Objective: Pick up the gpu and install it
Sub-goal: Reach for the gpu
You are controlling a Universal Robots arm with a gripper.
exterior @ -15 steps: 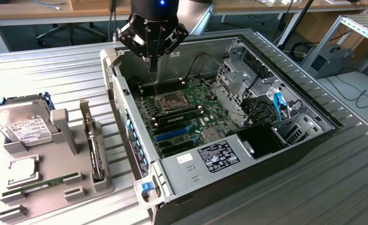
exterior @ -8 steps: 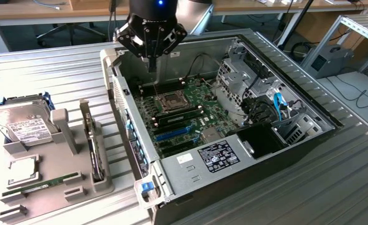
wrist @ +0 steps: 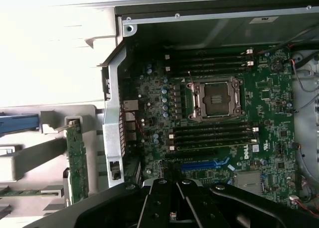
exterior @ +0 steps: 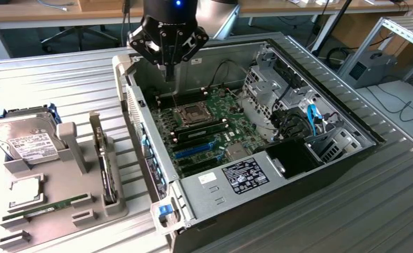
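Memory stick: a narrow green memory stick [exterior: 45, 206] lies flat in a groove at the near edge of the holder.
Holder: a grey moulded plastic holder [exterior: 55, 232] sits on the ribbed metal table [exterior: 66, 84], on the exterior view's left, beside the computer.
Processor: a square silver processor chip [exterior: 25, 191] lies in a recess just behind the memory stick.
Gpu: the slim dark gpu circuit card [exterior: 109, 174] [wrist: 77, 161] stands on its long edge in a slot of the holder, at the side nearest the case. Its pale metal bracket strip points to the far end. It is outside the case and nothing touches it.
Hard drive: a boxy silver hard drive with a white label [exterior: 27, 141] rests tilted at the holder's far end.
Case: an open black and silver tower computer case [exterior: 284, 211] lies on its side, with a silver power supply box [exterior: 206, 184] at its near end.
Motherboard: a green motherboard [exterior: 214, 124] [wrist: 269, 123] covers the case floor, with a square metal processor socket [exterior: 192, 112] [wrist: 218, 99] and a blue expansion slot [exterior: 196, 149] [wrist: 202, 164].
Gripper: the black gripper [exterior: 169, 76] [wrist: 172, 215] hangs over the far end of the case, above the board and well apart from the gpu.
Fingers: clenched together, grasping nothing.
Background: wooden desks [exterior: 52, 13] stand behind the table.
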